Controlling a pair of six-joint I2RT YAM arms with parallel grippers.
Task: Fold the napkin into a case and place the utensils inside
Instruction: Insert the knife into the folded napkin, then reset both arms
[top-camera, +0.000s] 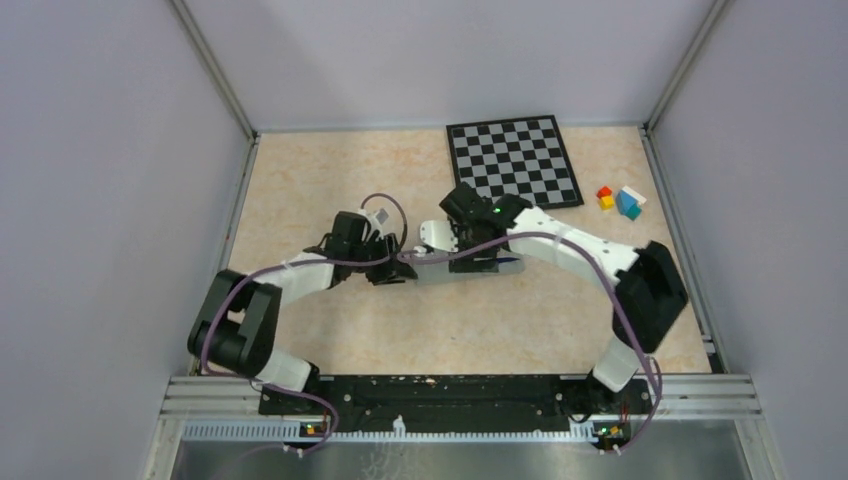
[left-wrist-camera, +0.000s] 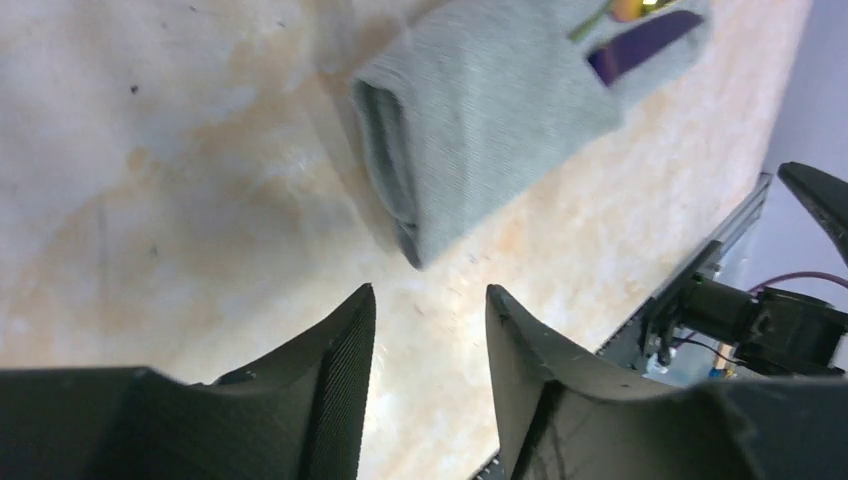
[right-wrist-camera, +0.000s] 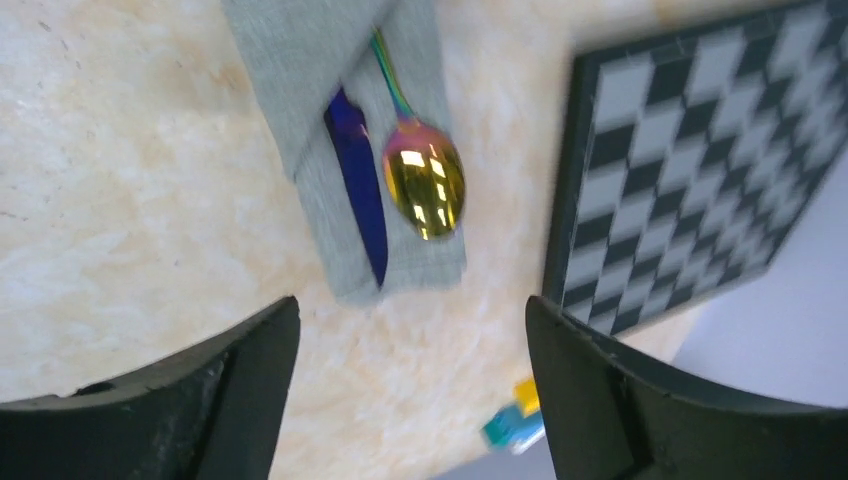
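The left arm (top-camera: 300, 272) reaches forward from its base with the elbow folded low. Its wrist is turned toward the case (left-wrist-camera: 480, 110), and the left hand (top-camera: 386, 264) sits just off the case's left end. That hand's two fingers (left-wrist-camera: 340, 370) stand apart with nothing between them, stopping short of the case's folded end. The right arm (top-camera: 575, 245) arches in from the other side. The right hand (top-camera: 468, 235) hovers above the case, its fingers (right-wrist-camera: 250, 370) spread wide and gripping nothing.

Knife (right-wrist-camera: 360, 190) + spoon (right-wrist-camera: 425, 190) in case (right-wrist-camera: 290, 60)
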